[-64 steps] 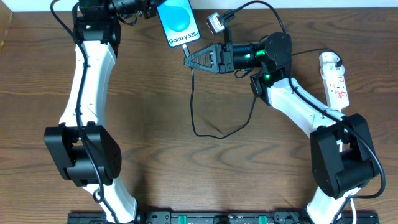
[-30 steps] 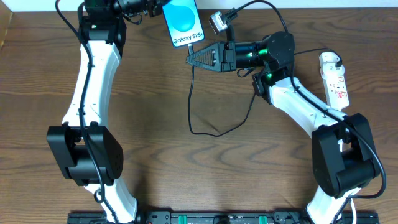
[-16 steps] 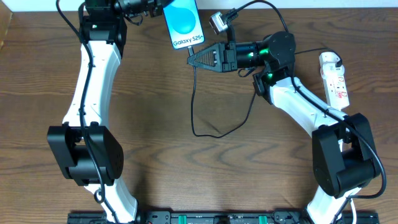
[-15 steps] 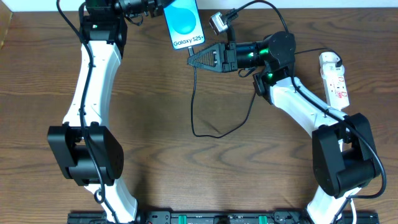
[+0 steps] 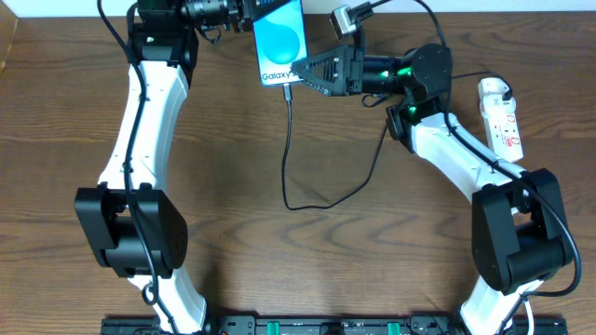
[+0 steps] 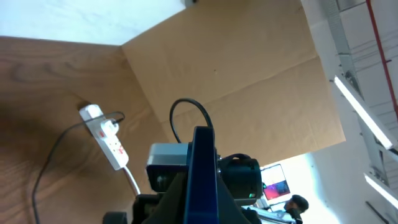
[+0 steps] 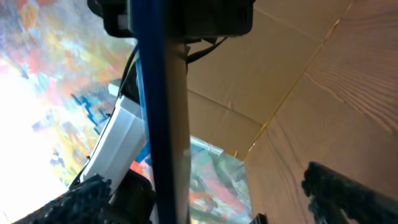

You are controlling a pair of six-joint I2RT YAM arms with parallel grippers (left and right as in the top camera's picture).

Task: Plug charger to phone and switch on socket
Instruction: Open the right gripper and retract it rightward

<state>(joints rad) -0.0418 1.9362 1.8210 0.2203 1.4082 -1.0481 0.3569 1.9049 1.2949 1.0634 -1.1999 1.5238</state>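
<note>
Overhead: my right tool (image 5: 303, 72) has risen to the phone (image 5: 279, 37), which the left tool (image 5: 253, 11) pinches aloft. The charger (image 5: 287, 140) hangs from its lower edge, seemingly seated.

Left wrist: socket (image 6: 111, 142) untouched on the counter (image 6: 31, 81).

Right wrist: fingers (image 7: 84, 196) just sprang apart, so the switch comes next.

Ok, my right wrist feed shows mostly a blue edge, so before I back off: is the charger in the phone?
Observer: Overhead, the charger hangs from the phone's lower edge. I can't tell how deeply it's seated.
Operator: What's holding the phone?
Observer: The left gripper, shut on its top end.
Operator: Next target?
Observer: The socket lies on the table, right side, with no gripper on it.
</note>
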